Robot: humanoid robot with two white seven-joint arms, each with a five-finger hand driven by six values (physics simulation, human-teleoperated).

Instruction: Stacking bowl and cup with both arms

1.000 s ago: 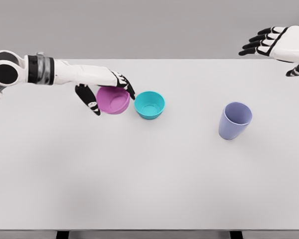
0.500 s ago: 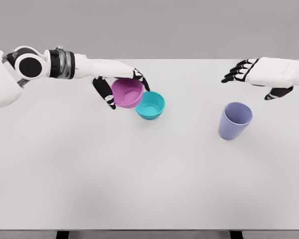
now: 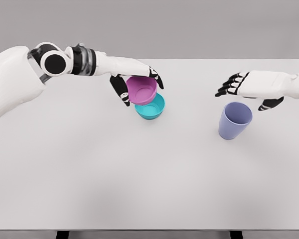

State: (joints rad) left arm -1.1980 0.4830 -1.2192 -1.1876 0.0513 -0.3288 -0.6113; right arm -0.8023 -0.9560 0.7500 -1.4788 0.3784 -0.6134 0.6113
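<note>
Fingers of my left hand (image 3: 135,82) grip the pink bowl (image 3: 141,90), tilted just above the teal bowl (image 3: 150,106) on the white table (image 3: 139,174). My right hand (image 3: 251,84) hovers spread wide, empty, just beyond the lavender cup (image 3: 234,120) standing at right.

Left hand (image 3: 134,82) holds pink bowl (image 3: 141,90) over, perhaps touching, teal bowl (image 3: 151,106).

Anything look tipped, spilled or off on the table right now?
Nothing stands out. The left hand holds the pink bowl tilted over the teal bowl; the cup stands upright below the open right hand.
</note>
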